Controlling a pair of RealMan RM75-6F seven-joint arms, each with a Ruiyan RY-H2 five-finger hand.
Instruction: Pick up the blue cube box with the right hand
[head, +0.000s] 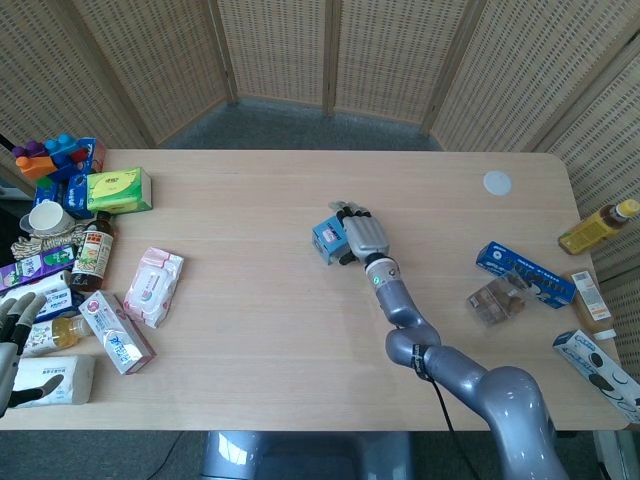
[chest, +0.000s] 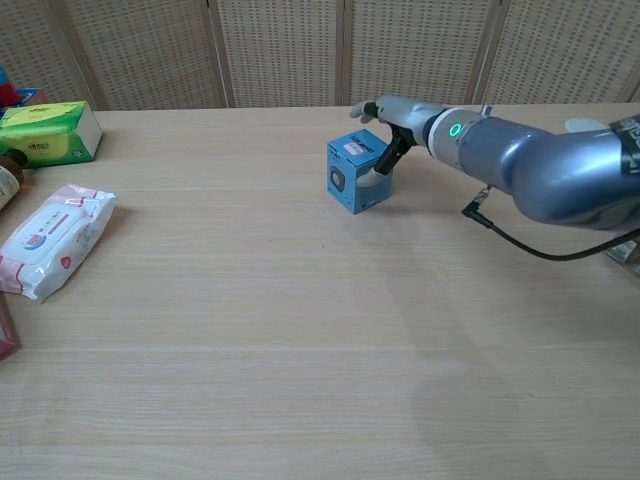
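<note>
The blue box (head: 328, 239) (chest: 356, 171) sits on the table (head: 300, 330) just past centre, at about one o'clock in the head view. The right hand (head: 362, 236) (chest: 390, 118) reaches over it from three o'clock, fingers (chest: 362, 107) extended across the top and the thumb (chest: 378, 172) pressed to the box's right face; whether the box is truly gripped cannot be told. At eight o'clock, near the table's edge, the left hand (head: 14, 335) rests with fingers spread, holding nothing, beside a wipes pack (head: 153, 286) (chest: 52, 240).
</note>
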